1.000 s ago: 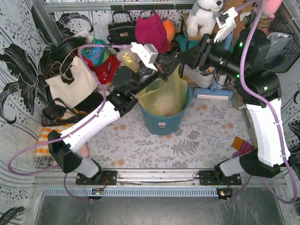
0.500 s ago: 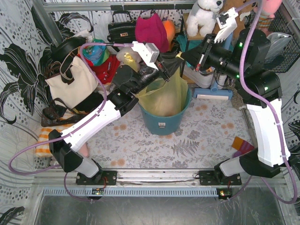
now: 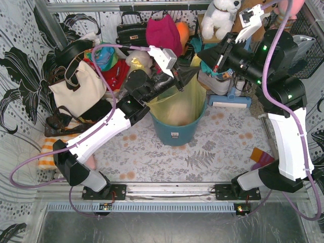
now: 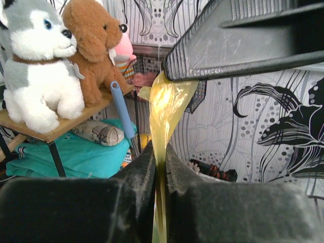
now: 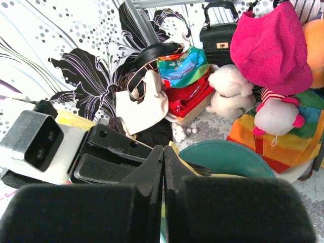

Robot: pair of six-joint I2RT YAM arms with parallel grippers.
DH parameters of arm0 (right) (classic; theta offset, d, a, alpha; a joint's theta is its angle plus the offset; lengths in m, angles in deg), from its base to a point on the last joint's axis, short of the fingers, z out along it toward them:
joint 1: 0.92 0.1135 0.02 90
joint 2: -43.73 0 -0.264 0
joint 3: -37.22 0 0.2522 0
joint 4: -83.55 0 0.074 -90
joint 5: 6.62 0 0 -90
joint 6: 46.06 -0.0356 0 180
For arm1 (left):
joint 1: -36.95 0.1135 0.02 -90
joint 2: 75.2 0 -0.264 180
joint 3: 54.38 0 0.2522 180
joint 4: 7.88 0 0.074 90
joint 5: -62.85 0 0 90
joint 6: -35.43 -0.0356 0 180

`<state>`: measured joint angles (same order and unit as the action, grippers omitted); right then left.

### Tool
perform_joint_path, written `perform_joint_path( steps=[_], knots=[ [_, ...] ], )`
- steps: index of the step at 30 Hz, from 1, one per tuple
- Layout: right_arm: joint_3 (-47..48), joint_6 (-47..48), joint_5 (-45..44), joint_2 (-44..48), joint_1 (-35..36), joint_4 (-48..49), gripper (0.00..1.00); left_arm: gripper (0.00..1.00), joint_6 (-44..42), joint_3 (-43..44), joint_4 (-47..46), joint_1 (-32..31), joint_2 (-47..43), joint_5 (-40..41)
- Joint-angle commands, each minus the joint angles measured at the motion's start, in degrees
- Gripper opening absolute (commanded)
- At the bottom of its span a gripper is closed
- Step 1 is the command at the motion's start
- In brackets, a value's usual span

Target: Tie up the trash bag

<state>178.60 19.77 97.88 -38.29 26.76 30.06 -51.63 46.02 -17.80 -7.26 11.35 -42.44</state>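
Observation:
The yellow-green trash bag (image 3: 177,104) sits in the round teal bin (image 3: 174,132) at the table's middle, with white paper showing through. My left gripper (image 3: 182,78) is shut on the bag's gathered top above the bin's far rim. In the left wrist view its jaws (image 4: 159,150) pinch a taut yellow strip (image 4: 164,104) that runs up to my right gripper's black fingers (image 4: 228,48). My right gripper (image 3: 199,59) is shut just above and to the right. In the right wrist view (image 5: 163,150) a bit of yellow plastic (image 5: 195,163) shows beside its jaws.
Handbags (image 3: 76,86), a pink hat (image 3: 163,33), bright cloths and plush toys (image 3: 220,17) crowd the back of the table behind the bin. A white box (image 3: 230,101) lies right of the bin. The patterned tabletop (image 3: 167,157) lies in front.
My right gripper has barely moved. My left gripper has shifted slightly down with the bag's top, and the plastic between them is pulled taut.

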Motion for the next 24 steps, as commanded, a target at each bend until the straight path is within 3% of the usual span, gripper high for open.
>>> perform_joint_path(
  steps=[1, 4, 6, 7, 24],
  knots=[
    [1.1, 0.0, -0.4, 1.0, 0.2, 3.4, 0.0, 0.16, -1.0, 2.9, 2.7, 0.3, 1.1, -1.0],
    [0.5, 0.0, -0.3, 1.2, 0.2, 3.4, 0.0, 0.23, -1.1, 2.8, 2.3, 0.3, 0.5, -0.8],
    [0.2, 0.0, -0.2, 1.2, 0.2, 3.4, 0.0, 0.47, -1.0, 2.8, 1.5, 0.3, -0.3, -0.5],
    [0.1, 0.2, -0.3, 1.2, 0.2, 3.4, 0.0, 0.5, -0.9, 2.8, 1.0, 0.3, -0.9, -0.3],
    [-2.2, -0.3, 0.0, 2.4, 0.2, 3.6, 0.0, 0.45, 0.4, 6.6, -1.5, 0.3, -0.7, 0.4]
  ],
)
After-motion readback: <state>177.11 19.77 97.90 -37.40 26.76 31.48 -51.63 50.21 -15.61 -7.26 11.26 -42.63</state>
